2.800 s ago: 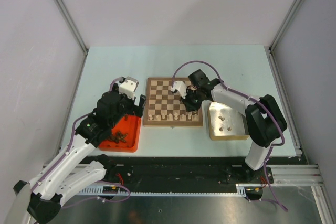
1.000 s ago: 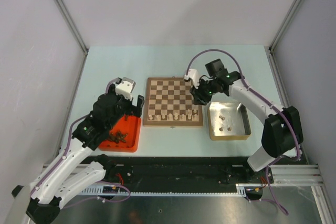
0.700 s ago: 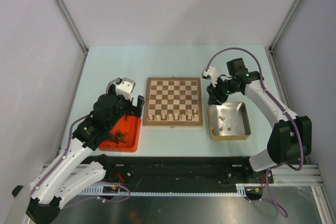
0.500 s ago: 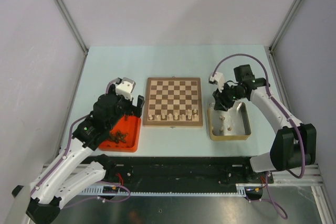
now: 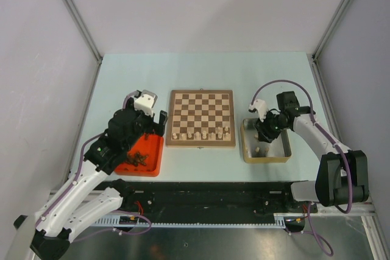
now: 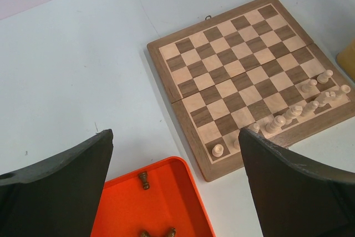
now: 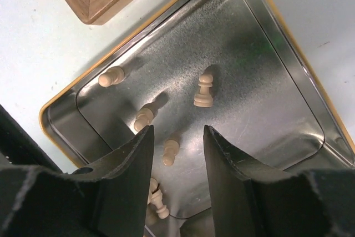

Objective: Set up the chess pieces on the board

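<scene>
The right gripper (image 7: pixel 177 131) and left gripper (image 6: pixel 175 135) hang parted (left wider).

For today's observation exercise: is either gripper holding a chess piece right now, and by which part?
Nothing is held. The right gripper is open over the gold tin, a pale pawn lying loose beneath it. The left gripper is open and empty.

walls (image 5: pixel 201 4): plain pale grey | table (image 5: pixel 201 71): pale blue-green top | corner posts (image 5: pixel 74 13): silver metal | light: even
</scene>
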Controlling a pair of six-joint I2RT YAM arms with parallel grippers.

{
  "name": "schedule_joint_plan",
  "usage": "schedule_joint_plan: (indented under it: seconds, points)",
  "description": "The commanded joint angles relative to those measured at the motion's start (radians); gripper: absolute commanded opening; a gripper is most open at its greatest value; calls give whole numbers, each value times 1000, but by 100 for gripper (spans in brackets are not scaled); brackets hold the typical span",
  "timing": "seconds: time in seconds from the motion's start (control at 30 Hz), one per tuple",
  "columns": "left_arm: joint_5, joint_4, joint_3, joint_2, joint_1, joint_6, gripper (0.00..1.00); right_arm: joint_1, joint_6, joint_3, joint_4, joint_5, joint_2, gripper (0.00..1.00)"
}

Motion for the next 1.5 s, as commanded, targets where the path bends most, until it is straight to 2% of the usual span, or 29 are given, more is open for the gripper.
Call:
schedule_joint_plan:
  seconds: [0.0,0.33,1.0,1.3,1.47]
  points:
    - [-11,37,-1,-19,8,36,100,-8,-63,-22,57,-3,-30,46]
    - [-10,37,-1,-17,8,38,99,-6,-117,-45,67,-3,22,46]
    - [-7,37,-2,-21,8,35,100,63,-33,-45,179,109,148,43]
    - [-4,39,-2,-31,8,35,100,90,-22,-42,195,143,192,33]
    - [6,39,-2,-31,8,33,100,90,-17,-34,184,146,202,22]
